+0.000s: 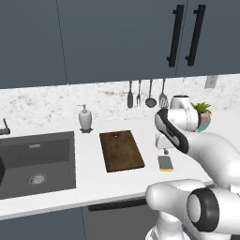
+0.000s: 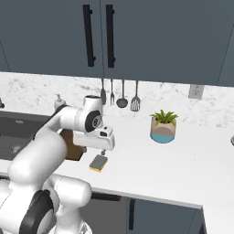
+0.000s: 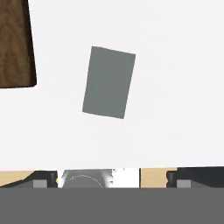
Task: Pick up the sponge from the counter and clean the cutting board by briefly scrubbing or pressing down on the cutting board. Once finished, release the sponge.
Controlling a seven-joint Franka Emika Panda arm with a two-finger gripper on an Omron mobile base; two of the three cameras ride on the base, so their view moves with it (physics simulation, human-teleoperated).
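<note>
The sponge (image 1: 165, 163) (image 2: 98, 162) lies flat on the white counter (image 1: 93, 183) (image 2: 183, 164), just right of the dark brown cutting board (image 1: 121, 150). In the hand view its grey-green face (image 3: 108, 82) points up, a little above centre, with a corner of the cutting board (image 3: 15, 43) at the upper left. My gripper (image 1: 165, 151) (image 2: 103, 151) (image 3: 114, 178) hangs a short way above the sponge, pointing down. It is open, its jaws spread wide with nothing between them. The arm hides most of the cutting board (image 2: 73, 145) in the right base view.
A dark sink (image 1: 37, 164) is recessed left of the board. A soap dispenser (image 1: 85, 118) stands behind it. Utensils (image 1: 147, 96) hang on the marble backsplash. A potted plant (image 1: 202, 115) (image 2: 163, 127) sits at the back right. Bare counter (image 3: 175, 87) surrounds the sponge.
</note>
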